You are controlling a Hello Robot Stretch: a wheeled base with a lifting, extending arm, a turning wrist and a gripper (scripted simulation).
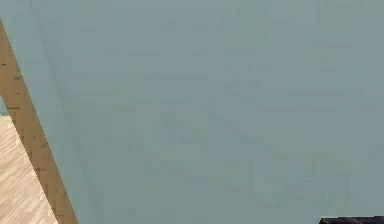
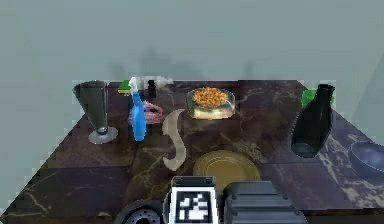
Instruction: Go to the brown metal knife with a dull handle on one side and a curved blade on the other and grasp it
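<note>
a tan curved knife (image 2: 177, 140) lies flat around the middle of a dark marble table (image 2: 265, 115), its blade bending in a soft s shape. just to its right, on the near side, sits a round golden plate (image 2: 226, 168). to the knife's left stands a blue spray bottle (image 2: 137, 115), and further left a grey metal cup (image 2: 97, 110) on a stem. beyond the knife, toward the far edge, is a glass bowl of orange food (image 2: 211, 101). well off to the right stands a dark bottle (image 2: 312, 125), tilted a little. at the near edge of the table the gripper (image 2: 140, 213) shows as a dark shape beside a white square marker (image 2: 195, 206); its tips cannot be made out, so it cannot be told whether it holds anything. looking ahead, there is a plain blue-grey wall (image 1: 220, 100), with a wooden skirting board (image 1: 30, 120) and pale wood floor (image 1: 18, 180) at the left.
</note>
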